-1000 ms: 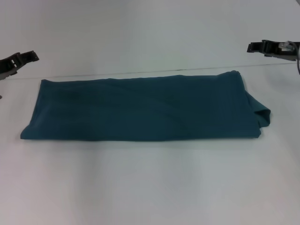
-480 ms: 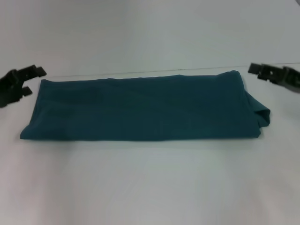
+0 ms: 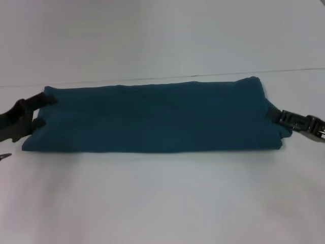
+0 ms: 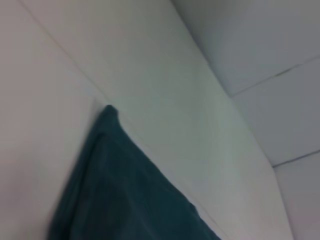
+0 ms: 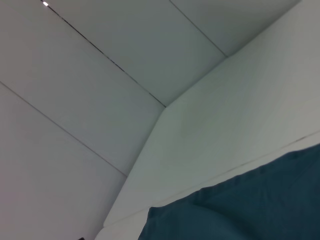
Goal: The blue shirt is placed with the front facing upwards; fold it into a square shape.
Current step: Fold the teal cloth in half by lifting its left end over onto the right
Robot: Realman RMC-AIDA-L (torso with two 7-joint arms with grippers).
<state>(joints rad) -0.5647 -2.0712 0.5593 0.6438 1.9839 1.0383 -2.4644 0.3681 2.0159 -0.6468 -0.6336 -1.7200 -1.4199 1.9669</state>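
Note:
The blue shirt lies on the white table as a long flat band running left to right, plain teal side up, with no lettering showing. My left gripper is open at the band's left end, with one finger at the far corner and the other by the near part of that edge. My right gripper is at the band's right end, its tip above the bulging fold there. The shirt also shows in the left wrist view and in the right wrist view.
The white table spreads wide in front of the shirt. Its far edge runs just behind the shirt, with a pale wall beyond. A small dark tip shows at the left edge of the head view.
Both grippers have come inward from the far corners to the two ends of the shirt. The shirt has not moved.

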